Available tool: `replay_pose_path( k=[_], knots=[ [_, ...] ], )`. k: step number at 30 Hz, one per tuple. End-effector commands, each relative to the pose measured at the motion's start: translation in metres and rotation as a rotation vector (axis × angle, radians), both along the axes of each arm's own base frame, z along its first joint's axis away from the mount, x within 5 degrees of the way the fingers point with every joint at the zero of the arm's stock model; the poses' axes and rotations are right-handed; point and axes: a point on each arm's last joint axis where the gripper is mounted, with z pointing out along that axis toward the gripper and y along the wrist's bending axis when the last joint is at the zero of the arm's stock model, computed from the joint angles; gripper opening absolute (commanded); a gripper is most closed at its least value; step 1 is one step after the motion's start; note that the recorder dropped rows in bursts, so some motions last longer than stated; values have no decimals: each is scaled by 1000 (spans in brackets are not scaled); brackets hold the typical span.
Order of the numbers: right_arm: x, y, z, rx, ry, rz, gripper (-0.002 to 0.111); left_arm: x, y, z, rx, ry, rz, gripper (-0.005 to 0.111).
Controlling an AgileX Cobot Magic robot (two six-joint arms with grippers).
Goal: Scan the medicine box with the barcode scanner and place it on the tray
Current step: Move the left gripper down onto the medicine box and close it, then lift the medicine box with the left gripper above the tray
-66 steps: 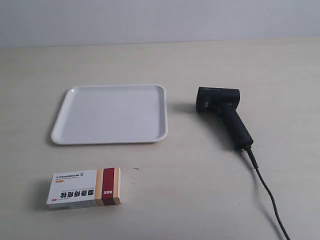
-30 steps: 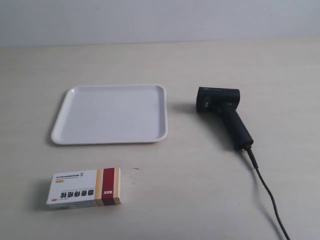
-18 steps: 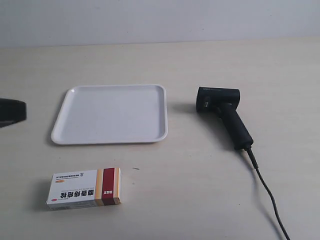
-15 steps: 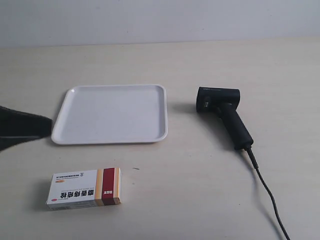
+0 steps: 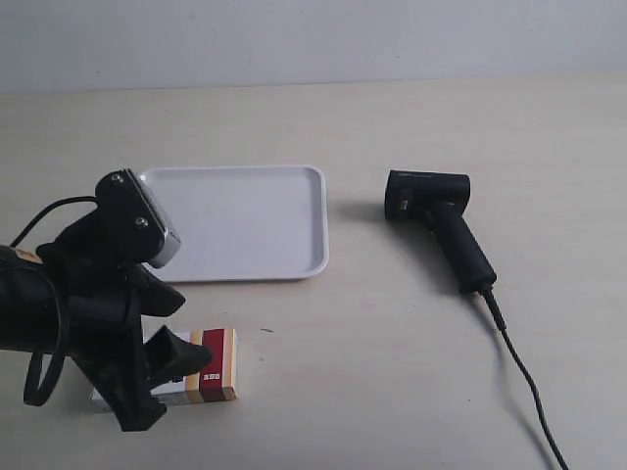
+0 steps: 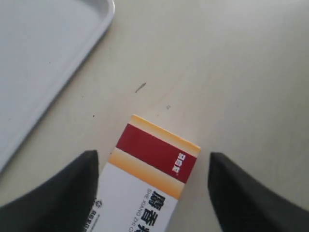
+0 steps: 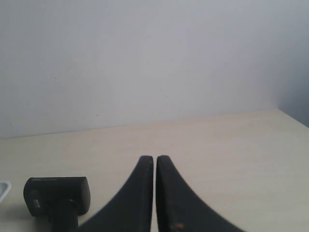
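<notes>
Flat white medicine carton with dark red and tan stripes (image 5: 211,367), lying on pale table (image 5: 392,372), near shallow white plastic tray (image 5: 245,220). Left gripper (image 6: 150,166): spread, fingers flanking the carton's striped end, grasping nothing. Right gripper (image 7: 154,162): clenched, empty; black pistol-shaped barcode scanner (image 5: 438,223) well apart from tray.

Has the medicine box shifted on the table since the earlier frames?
No. The box lies in the same spot below the tray; only the left end effector has come in around it.
</notes>
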Motion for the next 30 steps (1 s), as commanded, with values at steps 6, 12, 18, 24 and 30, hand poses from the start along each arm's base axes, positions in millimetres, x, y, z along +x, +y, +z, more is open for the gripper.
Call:
replay_pose_path(
  k=[6, 12, 18, 24, 30],
  knots=[
    [0, 0, -1, 5, -3, 5, 3, 7, -2, -15, 99, -73, -111, 84],
    [0, 0, -1, 5, -3, 5, 3, 15, -5, -38, 191, -74, -199, 84],
    [0, 0, -1, 5, -3, 5, 3, 27, -11, -49, 230, -78, -217, 84],
    [0, 0, -1, 5, -3, 5, 3, 29, -13, -59, 260, -58, -246, 84],
    [0, 0, -1, 5, -3, 5, 3, 34, -18, -60, 264, -53, -280, 63]
  ],
)
